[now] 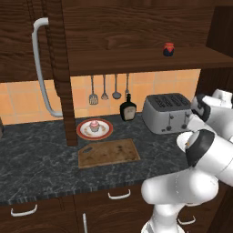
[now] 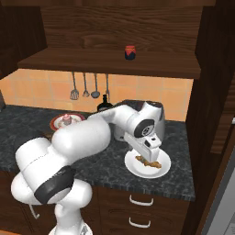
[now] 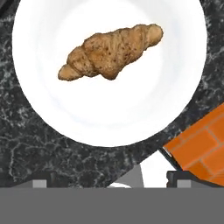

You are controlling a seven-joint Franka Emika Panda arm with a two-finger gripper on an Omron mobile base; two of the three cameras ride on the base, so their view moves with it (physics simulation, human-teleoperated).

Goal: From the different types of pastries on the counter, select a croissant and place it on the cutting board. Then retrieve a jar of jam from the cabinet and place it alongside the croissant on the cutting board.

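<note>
The golden-brown croissant (image 3: 111, 52) lies on a white plate (image 3: 109, 111), which sits on the dark marbled counter (image 1: 41, 159) right of the toaster. My gripper (image 2: 150, 155) hangs just above the croissant (image 2: 149, 162), open, fingertips (image 3: 39, 183) wide apart and holding nothing. Further left the brown cutting board (image 1: 108, 153) lies bare. Behind it a pink-frosted cupcake (image 1: 94, 125) stands on a red-rimmed plate (image 1: 82, 133). The small dark red jar of jam (image 1: 169, 49) stands on the open cabinet shelf (image 1: 136, 61); from the right I see the jar (image 2: 131, 52) above the arm.
A silver toaster (image 1: 167, 111) and a black labelled bottle (image 1: 128, 109) stand at the back of the counter. Utensils (image 1: 104, 88) hang on the orange tiled wall. The open cabinet door with its curved grey handle (image 1: 40, 68) juts out left of the board. A dark side wall (image 2: 211, 92) closes the right.
</note>
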